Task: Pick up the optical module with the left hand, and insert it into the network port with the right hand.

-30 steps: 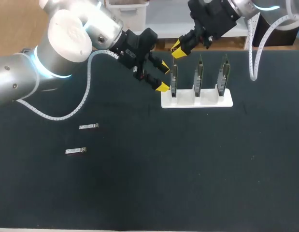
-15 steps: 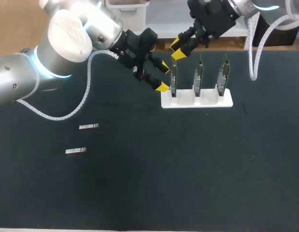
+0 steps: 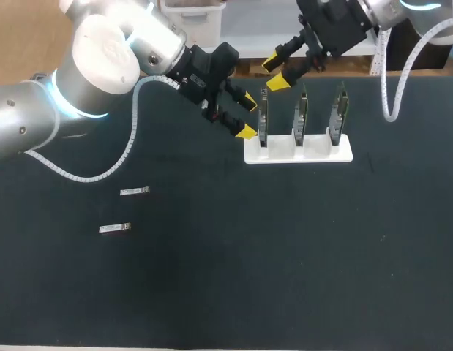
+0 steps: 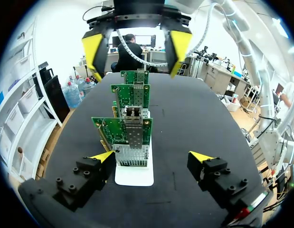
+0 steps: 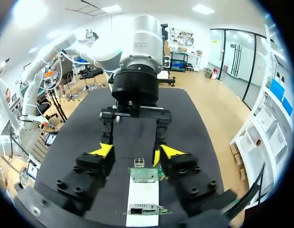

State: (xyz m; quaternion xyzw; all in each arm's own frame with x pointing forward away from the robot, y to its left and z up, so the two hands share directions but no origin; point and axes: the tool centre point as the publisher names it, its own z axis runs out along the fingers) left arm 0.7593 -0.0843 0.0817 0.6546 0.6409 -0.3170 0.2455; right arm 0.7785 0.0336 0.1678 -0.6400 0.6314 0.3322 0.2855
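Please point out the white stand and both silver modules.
Flat white stand (image 3: 347, 153), head view, bare right end.
Farther silver metal module (image 3: 135, 191), head view, middle.
Nearer silver metal module (image 3: 115, 229), head view, middle.

One optical module (image 3: 135, 191) lies just behind the other module (image 3: 114, 229), both well left of the stand (image 3: 345, 153).

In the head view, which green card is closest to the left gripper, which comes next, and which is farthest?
1. left-end card, just beside the left gripper.
2. middle card, in the centre of the row.
3. right-end card, on the row's far side.
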